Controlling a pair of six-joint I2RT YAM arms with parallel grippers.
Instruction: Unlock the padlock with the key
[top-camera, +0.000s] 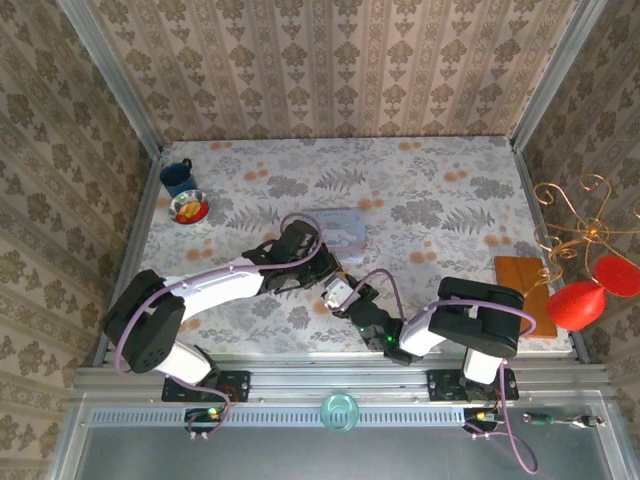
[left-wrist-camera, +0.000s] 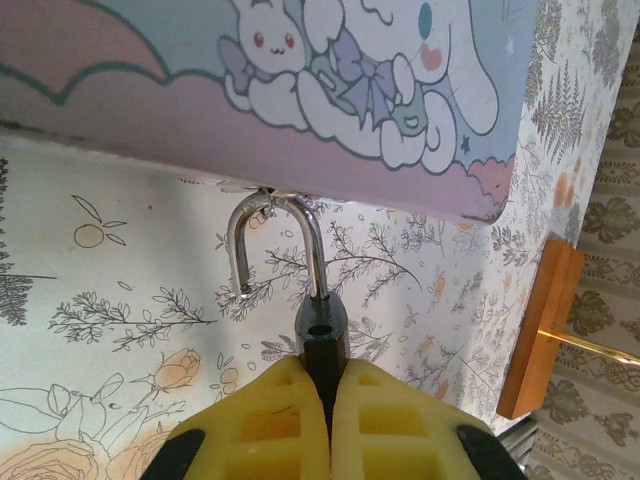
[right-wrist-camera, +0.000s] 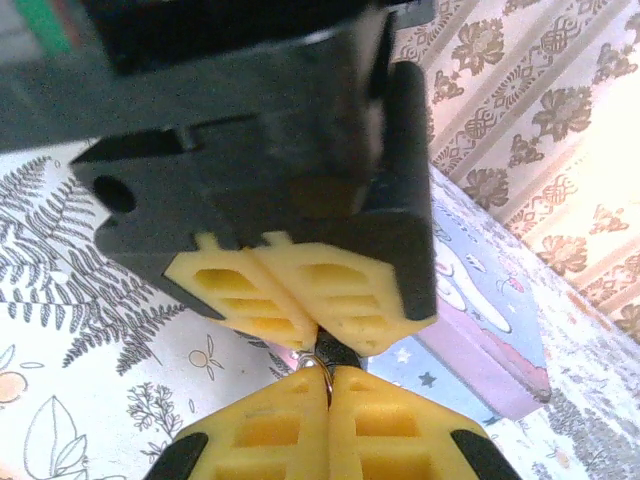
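Two clamped: left gripper (left-wrist-camera: 322, 378) on padlock (left-wrist-camera: 321, 332), right gripper (right-wrist-camera: 328, 385) on key (right-wrist-camera: 316, 362); shackle (left-wrist-camera: 315, 250) stood open, unlocking apparently done.

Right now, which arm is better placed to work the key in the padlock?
Right. The right gripper is shut on the key, right at the padlock; the left gripper is clamped on the padlock's black body and can only steady it.

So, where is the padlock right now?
In the left wrist view the padlock sits low at centre, its black body pinched in the left gripper, right below the pastel cartoon tin, whose edge its shackle reaches.
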